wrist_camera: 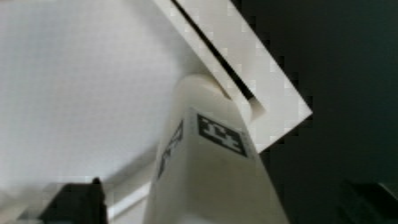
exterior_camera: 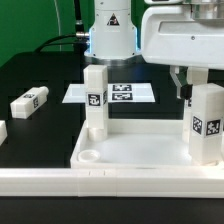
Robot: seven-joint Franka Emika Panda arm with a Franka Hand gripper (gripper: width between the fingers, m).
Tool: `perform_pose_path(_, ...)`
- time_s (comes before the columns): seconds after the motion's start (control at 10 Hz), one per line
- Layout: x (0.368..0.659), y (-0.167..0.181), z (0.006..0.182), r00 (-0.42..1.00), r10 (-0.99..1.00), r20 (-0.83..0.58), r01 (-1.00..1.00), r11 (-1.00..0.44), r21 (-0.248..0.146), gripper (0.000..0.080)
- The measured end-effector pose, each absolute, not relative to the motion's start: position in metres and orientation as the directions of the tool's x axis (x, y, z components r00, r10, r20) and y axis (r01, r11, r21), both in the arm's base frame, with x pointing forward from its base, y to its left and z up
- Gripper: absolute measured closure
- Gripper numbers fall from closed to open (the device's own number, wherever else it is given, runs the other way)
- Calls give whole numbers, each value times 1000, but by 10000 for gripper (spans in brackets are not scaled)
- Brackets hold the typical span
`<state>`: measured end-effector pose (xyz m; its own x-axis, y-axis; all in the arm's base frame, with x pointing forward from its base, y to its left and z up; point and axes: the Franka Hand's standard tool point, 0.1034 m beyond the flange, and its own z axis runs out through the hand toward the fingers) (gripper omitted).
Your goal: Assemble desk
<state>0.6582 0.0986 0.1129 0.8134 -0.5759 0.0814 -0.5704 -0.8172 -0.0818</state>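
Note:
The desk's white tray-like tabletop (exterior_camera: 140, 160) lies at the front, with an empty round socket (exterior_camera: 88, 157) in its near corner. Three white block legs stand upright in it. One is at the back corner towards the exterior view's left (exterior_camera: 95, 100), the others at the exterior view's right (exterior_camera: 207, 122). My gripper (exterior_camera: 198, 88) hangs over the top of the nearer of these with its jaws apart. In the wrist view this tagged leg (wrist_camera: 222, 150) runs up between the dark fingers (wrist_camera: 71, 203), and a pale gap shows beside it. The gripper (wrist_camera: 222, 208) is open and holds nothing.
A loose white leg (exterior_camera: 30, 101) lies on the black table at the exterior view's left, and another piece (exterior_camera: 2, 131) pokes in at the edge. The marker board (exterior_camera: 112, 94) lies behind the tabletop, before the robot's base (exterior_camera: 110, 35). A long white rail (exterior_camera: 110, 184) runs along the front.

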Motion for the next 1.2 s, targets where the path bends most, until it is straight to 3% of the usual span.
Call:
perform_pose_path(0.4, 659, 99, 115, 958, -265, 107, -261, -964, -50, 150)
perform_pose_path(1.0, 660, 95, 115, 993, 29, 118, 30, -1000, -6, 150)
perform_pose_path(1.2, 660, 94, 115, 993, 16, 117, 17, -1000, -7, 456)
